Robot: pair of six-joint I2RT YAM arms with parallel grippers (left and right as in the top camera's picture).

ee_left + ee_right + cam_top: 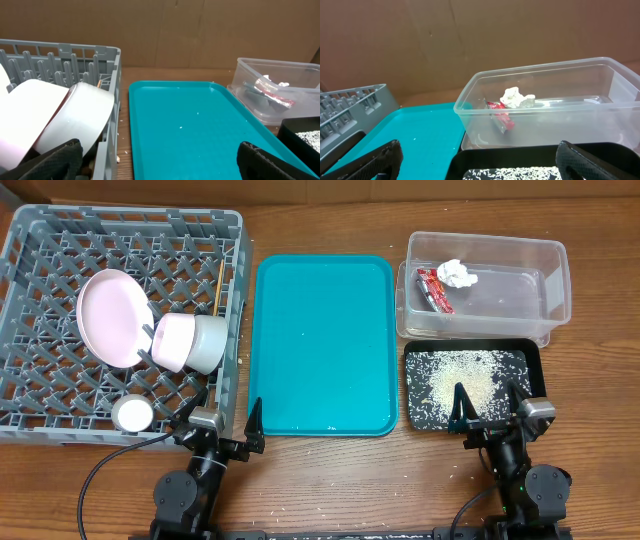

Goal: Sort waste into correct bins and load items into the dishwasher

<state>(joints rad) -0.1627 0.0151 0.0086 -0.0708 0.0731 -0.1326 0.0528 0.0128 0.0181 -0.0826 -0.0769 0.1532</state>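
Note:
The grey dish rack (40, 330) at the left holds the pink-white plate (110, 315) on edge, the pink bowl (175, 340), the pale-green bowl (208, 345) and the chopsticks (219, 285). The clear tub (520, 255) at the back right holds the red wrapper (434, 290) and the paper ball (457, 274). The black tray (415, 405) in front of it holds the rice (465, 378). My left gripper (222, 420) is open and empty at the rack's front right corner. My right gripper (490, 408) is open and empty over the black tray's front edge.
The flat teal tray (322, 345) lies between rack and bins with a few white specks on it. A small white round object (132, 413) sits in the rack's front. Crumbs lie on the wooden table beside the rack (107, 65).

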